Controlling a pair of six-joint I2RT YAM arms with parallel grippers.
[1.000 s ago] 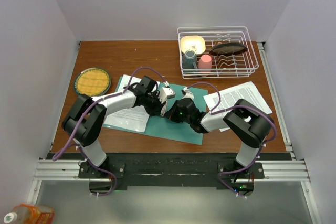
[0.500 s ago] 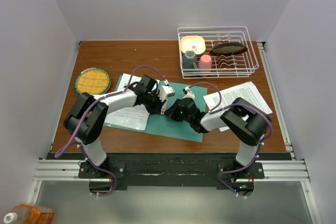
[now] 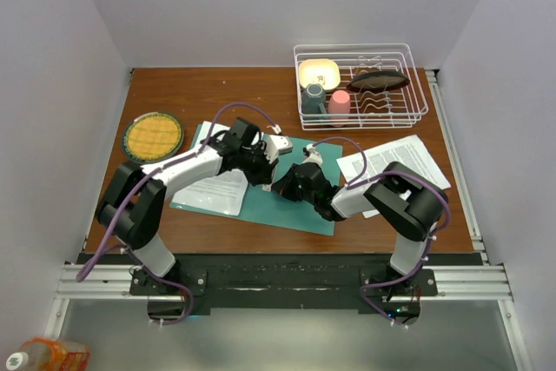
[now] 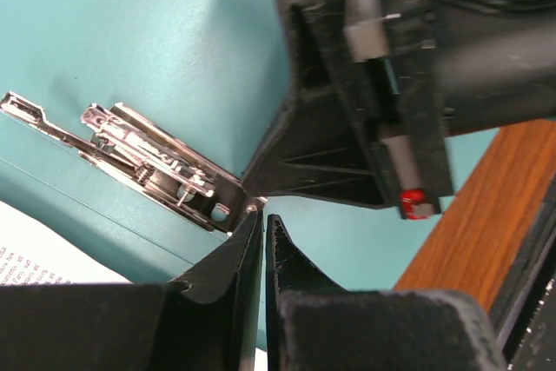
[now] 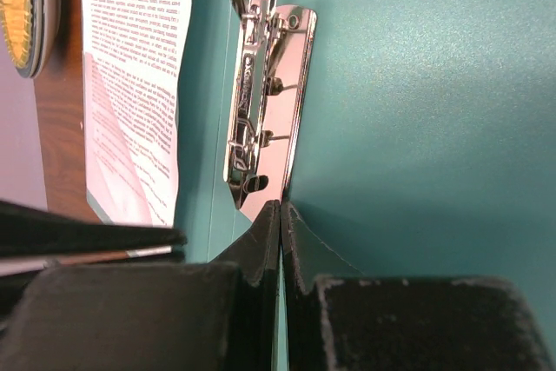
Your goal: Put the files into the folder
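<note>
Versus a second ago, the left arm (image 3: 187, 167) has kicked its elbow further out to the lower left and its wrist has crept up a touch. The left gripper (image 4: 264, 220) has closed a hair more. The right arm (image 3: 407, 202) has barely budged. The woven mat (image 3: 152, 135), the files (image 3: 213, 193), the folder (image 3: 300, 210) and the dish rack (image 3: 360, 84) sit right where they were.

In the top view, the left arm's forearm reaches up and right over the printed page to mid-frame. Its fingers are pinched nearly together with just a sliver between them, tips raised clear above the end of the metal clip (image 4: 156, 167). They aren't gripping the metal.

The right gripper (image 5: 280, 210) comes in from the right, fingers pressed tight together, its tip against that same clip end and a little lower than the left one. The right arm folds back to its elbow at mid-right.

The folder lies open at centre frame with one sheet on its left leaf. The loose sheets (image 3: 395, 161) lie right of it, below the rack.
</note>
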